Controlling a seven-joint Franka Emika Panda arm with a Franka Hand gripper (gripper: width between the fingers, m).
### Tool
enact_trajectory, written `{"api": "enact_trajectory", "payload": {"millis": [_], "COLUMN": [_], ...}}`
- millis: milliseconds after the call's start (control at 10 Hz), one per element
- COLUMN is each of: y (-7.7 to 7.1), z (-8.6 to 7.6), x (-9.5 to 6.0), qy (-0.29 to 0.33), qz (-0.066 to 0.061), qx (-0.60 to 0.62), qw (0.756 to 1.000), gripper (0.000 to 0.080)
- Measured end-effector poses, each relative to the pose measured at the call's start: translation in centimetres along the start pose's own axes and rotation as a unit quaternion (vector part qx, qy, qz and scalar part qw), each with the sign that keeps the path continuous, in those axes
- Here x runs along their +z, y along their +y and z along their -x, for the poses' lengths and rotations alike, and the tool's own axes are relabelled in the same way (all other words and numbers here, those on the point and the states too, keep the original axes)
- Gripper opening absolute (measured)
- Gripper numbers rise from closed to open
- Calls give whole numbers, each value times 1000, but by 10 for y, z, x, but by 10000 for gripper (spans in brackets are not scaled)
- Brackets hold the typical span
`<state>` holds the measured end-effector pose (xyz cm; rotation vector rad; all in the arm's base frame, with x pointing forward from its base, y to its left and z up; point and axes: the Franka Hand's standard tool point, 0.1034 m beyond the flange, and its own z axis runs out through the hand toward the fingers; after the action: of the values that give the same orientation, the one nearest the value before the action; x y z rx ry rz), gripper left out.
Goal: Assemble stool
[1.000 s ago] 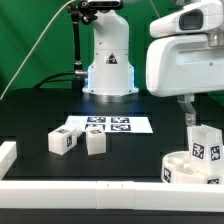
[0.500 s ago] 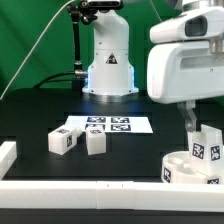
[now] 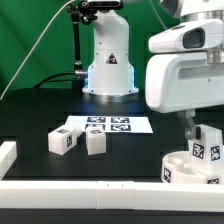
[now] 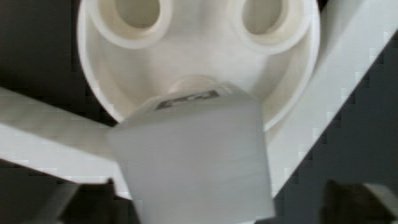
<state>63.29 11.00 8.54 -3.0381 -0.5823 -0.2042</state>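
The round white seat disc (image 3: 181, 164) lies at the exterior view's lower right, next to the front rail. One chunky white leg (image 3: 206, 150) with black-and-white tags stands upright in it. My gripper (image 3: 197, 126) hangs over that leg's top. In the wrist view the leg (image 4: 196, 150) rises from the seat disc (image 4: 199, 55) between my dark fingers (image 4: 80, 200). A gap shows on at least one side, so the gripper (image 4: 214, 205) looks open. Two loose legs (image 3: 63, 141) (image 3: 96, 142) lie on the black table at the exterior view's left centre.
The marker board (image 3: 110, 125) lies flat behind the loose legs. A long white rail (image 3: 80, 190) runs along the front edge and a short one (image 3: 8, 152) sits at the exterior view's left. The arm's white base (image 3: 108, 60) stands at the back.
The arm's white wrist housing has moved down a little in the exterior view. The leg in the seat disc and the loose legs have not moved.
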Motion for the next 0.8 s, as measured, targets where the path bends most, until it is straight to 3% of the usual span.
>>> {"api": "enact_trajectory", "payload": {"millis": [100, 200, 600, 800], "y": [1, 1, 1, -1], "z": [0, 0, 0, 0], "x": [0, 0, 0, 0], "qy": [0, 0, 0, 0], "qz": [0, 0, 0, -2], "qx": [1, 1, 16, 111], "qw": [1000, 1000, 1000, 994], "gripper": [389, 334, 334, 334]}}
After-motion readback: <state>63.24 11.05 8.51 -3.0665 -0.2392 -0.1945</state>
